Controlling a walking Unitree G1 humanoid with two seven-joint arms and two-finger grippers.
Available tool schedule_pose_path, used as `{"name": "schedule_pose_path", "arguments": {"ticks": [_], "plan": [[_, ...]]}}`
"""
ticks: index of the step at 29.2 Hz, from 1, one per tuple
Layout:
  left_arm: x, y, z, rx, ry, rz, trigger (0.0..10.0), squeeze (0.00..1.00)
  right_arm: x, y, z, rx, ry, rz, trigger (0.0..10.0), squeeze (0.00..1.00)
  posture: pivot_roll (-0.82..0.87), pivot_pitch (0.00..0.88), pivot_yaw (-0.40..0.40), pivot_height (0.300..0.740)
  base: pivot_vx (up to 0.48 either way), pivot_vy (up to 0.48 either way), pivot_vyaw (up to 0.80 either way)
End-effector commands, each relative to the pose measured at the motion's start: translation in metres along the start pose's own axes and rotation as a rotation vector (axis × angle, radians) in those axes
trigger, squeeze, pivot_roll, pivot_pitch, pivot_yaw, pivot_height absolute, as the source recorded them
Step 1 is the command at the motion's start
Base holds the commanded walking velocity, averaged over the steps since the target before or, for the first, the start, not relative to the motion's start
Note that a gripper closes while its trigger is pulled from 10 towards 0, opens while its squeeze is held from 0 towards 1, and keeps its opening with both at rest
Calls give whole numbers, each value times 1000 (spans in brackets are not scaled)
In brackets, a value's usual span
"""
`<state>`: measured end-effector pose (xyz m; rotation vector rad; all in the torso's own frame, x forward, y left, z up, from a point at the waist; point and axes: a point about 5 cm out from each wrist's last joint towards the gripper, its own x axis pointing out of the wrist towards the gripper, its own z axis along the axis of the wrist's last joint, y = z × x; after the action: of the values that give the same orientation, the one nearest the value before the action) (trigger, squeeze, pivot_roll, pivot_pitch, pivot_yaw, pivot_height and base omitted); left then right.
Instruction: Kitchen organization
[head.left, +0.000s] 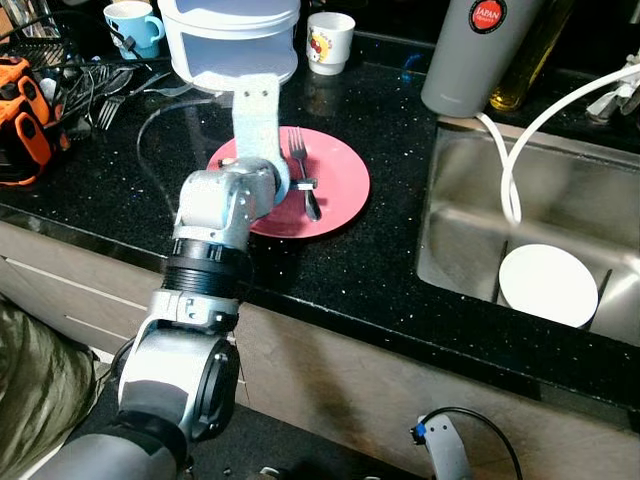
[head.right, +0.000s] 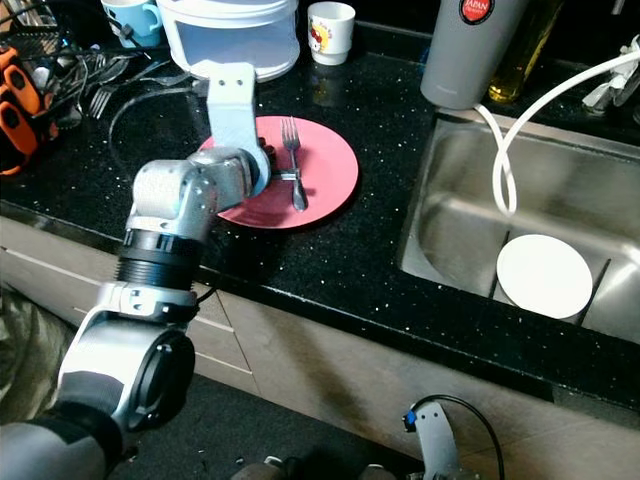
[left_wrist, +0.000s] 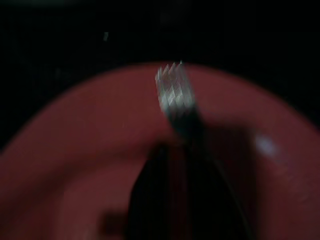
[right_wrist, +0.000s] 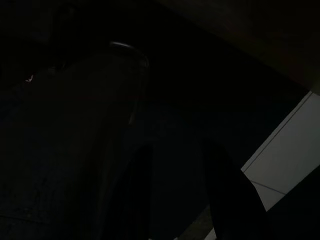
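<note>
Down on the black speckled worktop (head.left: 380, 270), the left claw (head.right: 283, 177) reaches over a red plate (head.left: 340, 180) and is open over the handle of a silver fork (head.right: 294, 150). The fork lies on the plate, its tines pointing beyond the claw toward the back of the worktop, its handle end just past the fingers toward the robot. In the left wrist view the fork's tines (left_wrist: 174, 90) stand blurred just ahead of the two dark fingers (left_wrist: 150, 200), with the red plate (left_wrist: 75, 165) spread beneath them.

Beyond the claw, at the back of the worktop, stands a large white lidded container (head.left: 232, 40), with a blue mug (head.left: 133, 25) to its left and a white cup with a picture on it (head.left: 329, 42) to its right. Well to the claw's left lie loose forks (head.left: 115, 100) beside a dark wire rack (head.left: 40, 45), and an orange and black tool (head.left: 20, 115) sits near the worktop's edge.

To the claw's right a grey bottle with a red label (head.left: 478, 50) stands at the corner of a steel sink (head.left: 470, 200). A white hose (head.left: 520, 140) curves down into the sink, and a white plate (head.left: 547, 285) lies on its floor.

The right claw (right_wrist: 175, 200) hangs low by the cabinet front, its view very dark; its two fingers show as shadowed shapes standing apart, with nothing between them.
</note>
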<state>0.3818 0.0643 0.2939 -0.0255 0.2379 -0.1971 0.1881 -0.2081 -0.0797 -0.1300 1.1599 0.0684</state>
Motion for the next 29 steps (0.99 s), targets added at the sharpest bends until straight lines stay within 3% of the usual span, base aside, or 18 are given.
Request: {"name": "schedule_pose_path", "arguments": {"ticks": [1, 12, 13, 14, 15, 29], "plan": [[-3, -6, 8, 49, -39, 6, 10000, 1000, 0, -2, -1, -5, 7, -9, 10000, 0, 60, 186, -31, 740, 0, 0, 0], [0, -22, -3, 124, -1, -12, 10000, 1000, 0, -2, -2, -1, 7, -9, 10000, 0, 59, 189, -27, 740, 0, 0, 0], [1, -24, -11, 143, 32, -6, 10000, 129, 0, -2, -2, -2, 8, -9, 10000, 0, 59, 190, -28, 740, 0, 0, 0], [1, -24, -11, 143, 32, -6, 10000, 129, 0, -2, -2, -2, 8, -9, 10000, 0, 59, 190, -28, 740, 0, 0, 0], [3, -25, -20, 156, 69, -7, 10000, 0, 0, -2, -2, -3, 8, -8, 10000, 0, 59, 190, -28, 740, 0, 0, 0], [8, -23, -36, 151, 123, -8, 10000, 0, 0, -3, -2, -2, 7, -12, 10000, 0, 56, 189, -30, 740, 0, 0, 0]]}}
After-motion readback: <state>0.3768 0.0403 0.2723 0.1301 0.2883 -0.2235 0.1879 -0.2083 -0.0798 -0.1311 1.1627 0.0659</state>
